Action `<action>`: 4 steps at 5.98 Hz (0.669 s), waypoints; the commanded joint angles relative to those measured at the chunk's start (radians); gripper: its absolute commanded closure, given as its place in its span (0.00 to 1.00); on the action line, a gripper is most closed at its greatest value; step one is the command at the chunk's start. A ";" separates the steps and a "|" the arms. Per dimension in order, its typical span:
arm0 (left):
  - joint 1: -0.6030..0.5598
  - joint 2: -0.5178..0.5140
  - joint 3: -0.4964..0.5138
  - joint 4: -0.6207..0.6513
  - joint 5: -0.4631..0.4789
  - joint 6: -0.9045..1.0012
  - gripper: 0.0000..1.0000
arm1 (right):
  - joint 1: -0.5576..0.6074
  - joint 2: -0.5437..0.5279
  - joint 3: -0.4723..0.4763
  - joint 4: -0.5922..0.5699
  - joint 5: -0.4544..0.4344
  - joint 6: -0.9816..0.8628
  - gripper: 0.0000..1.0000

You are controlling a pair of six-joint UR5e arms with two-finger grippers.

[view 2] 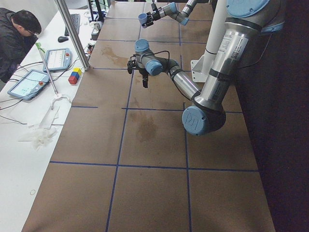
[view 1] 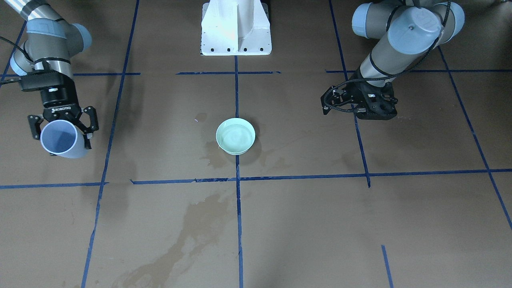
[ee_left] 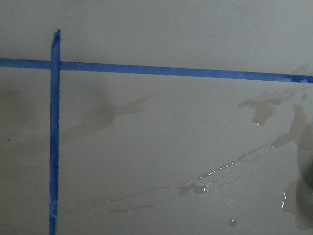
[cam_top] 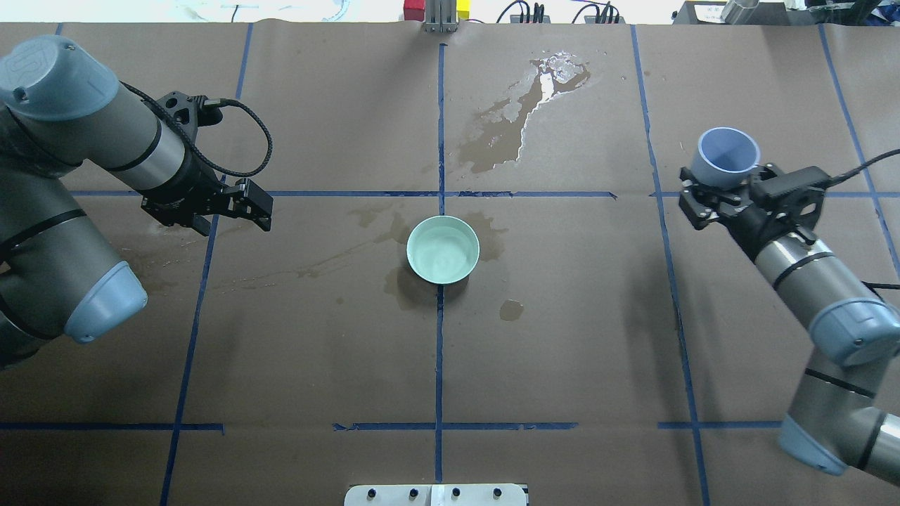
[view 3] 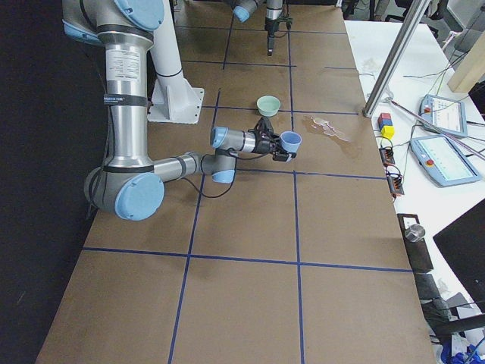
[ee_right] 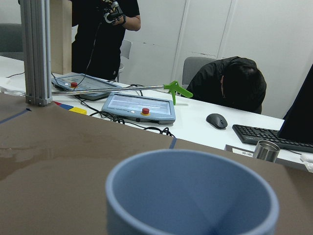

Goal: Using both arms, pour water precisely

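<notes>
A mint-green bowl [cam_top: 443, 249] [view 1: 235, 136] stands at the table's centre with clear water [cam_top: 441, 254] rippling inside. My right gripper [cam_top: 724, 179] [view 1: 62, 134] is shut on a pale blue cup [cam_top: 728, 156] [view 1: 60, 138] off to the bowl's right. The cup is upright with its mouth [ee_right: 190, 196] facing up, and no water shows inside it. My left gripper [cam_top: 239, 209] [view 1: 362, 110] hangs over bare table to the bowl's left, holding nothing I can see. Its jaws are open. Its wrist view shows blue tape and wet streaks [ee_left: 215, 176].
Spilled water [cam_top: 534, 91] glints on the far side of the table, and dark wet stains [cam_top: 401, 288] ring the bowl. The white pedestal [view 1: 236, 28] stands at the robot's edge. People, tablets [view 3: 443, 155] and a metal post [view 2: 72, 34] are by the operators' desk.
</notes>
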 commanded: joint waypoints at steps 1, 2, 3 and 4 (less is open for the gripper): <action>0.000 -0.001 -0.004 0.000 0.000 -0.002 0.00 | -0.084 0.125 -0.007 -0.135 -0.109 -0.001 0.98; 0.000 -0.001 -0.003 0.000 0.000 -0.002 0.00 | -0.146 0.193 -0.011 -0.223 -0.198 -0.001 1.00; 0.000 0.000 -0.003 0.000 0.000 -0.002 0.00 | -0.189 0.284 -0.011 -0.350 -0.261 -0.001 1.00; 0.002 0.000 0.002 -0.001 0.000 0.000 0.00 | -0.221 0.341 -0.011 -0.468 -0.304 -0.005 1.00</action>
